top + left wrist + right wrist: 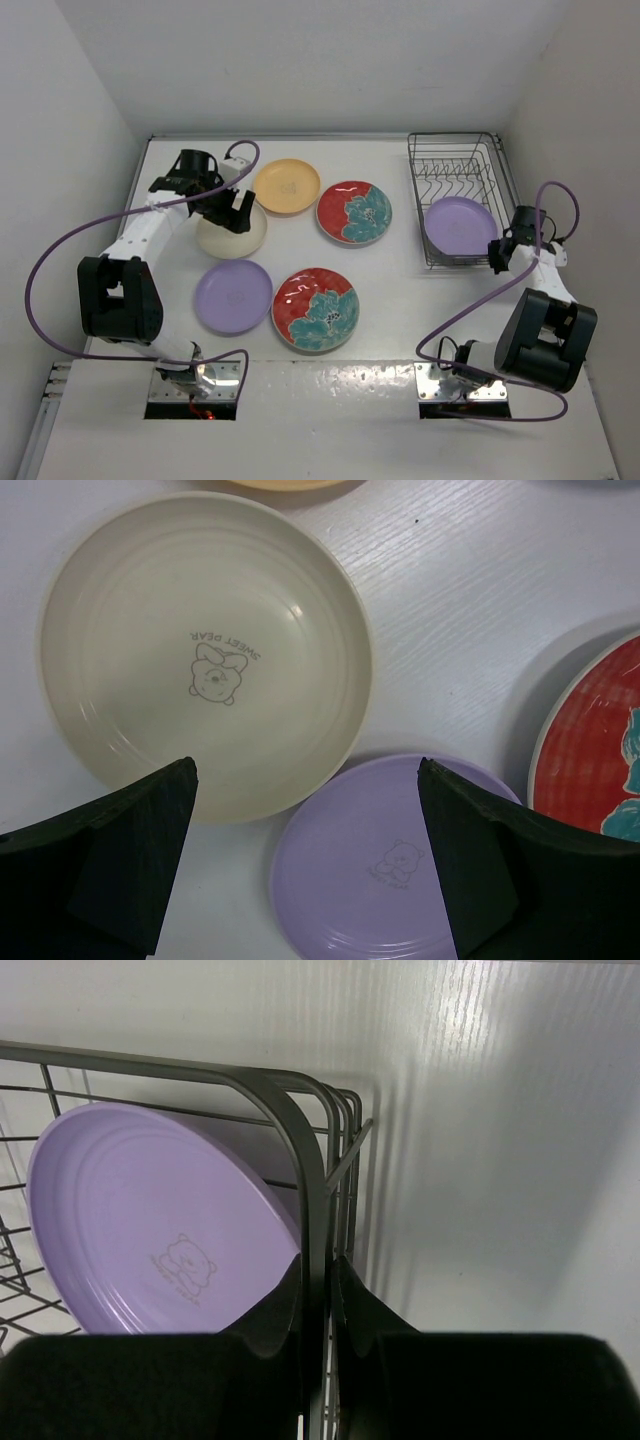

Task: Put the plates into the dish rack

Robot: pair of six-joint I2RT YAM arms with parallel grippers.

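Here the left gripper [234, 212] hangs open over the cream plate [232, 243], whose centre lies at eleven o'clock from it in its wrist view. The right gripper [315, 1295] pinches the dish rack [312, 1190] by its rim wire, a lilac plate [150, 1220] resting inside.

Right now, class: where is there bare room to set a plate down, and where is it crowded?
Bare table lies between the near red plate and the dish rack. The rack's far slots, behind its lilac plate, are empty. Crowded: the left half, five plates close together, the left gripper over the cream plate.
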